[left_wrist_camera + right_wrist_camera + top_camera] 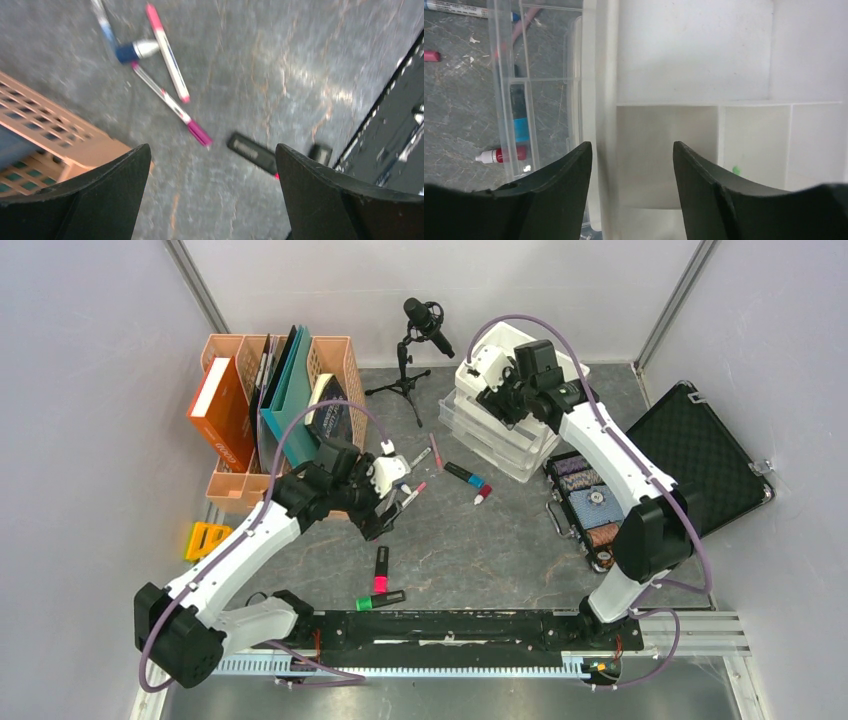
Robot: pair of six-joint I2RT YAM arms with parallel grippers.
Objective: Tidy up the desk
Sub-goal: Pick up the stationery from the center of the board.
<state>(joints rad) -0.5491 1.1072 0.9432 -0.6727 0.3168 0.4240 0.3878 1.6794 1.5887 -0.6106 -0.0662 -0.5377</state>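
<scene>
The desk [500,540] is a dark grey stone-patterned top with pens scattered on it. My left gripper [377,521] hovers open over the desk [250,75] beside the peach basket; in the wrist view its jaws [212,200] hold nothing. Ahead of it lie two pink-tipped pens [167,52] [172,107], a blue-capped marker [135,50] and a black highlighter [252,150]. My right gripper [478,388] is over the white tray [515,338] on the clear drawer unit [500,440]. Its jaws [632,165] stand apart astride the white tray's wall [605,100], gripping nothing.
A peach file basket [335,360] with books stands back left. A microphone on a tripod [425,320] is at the back. An open black foam-lined case [700,450] lies right. Pink [381,568] and green [381,600] highlighters lie near the front; a yellow object [207,538] sits left.
</scene>
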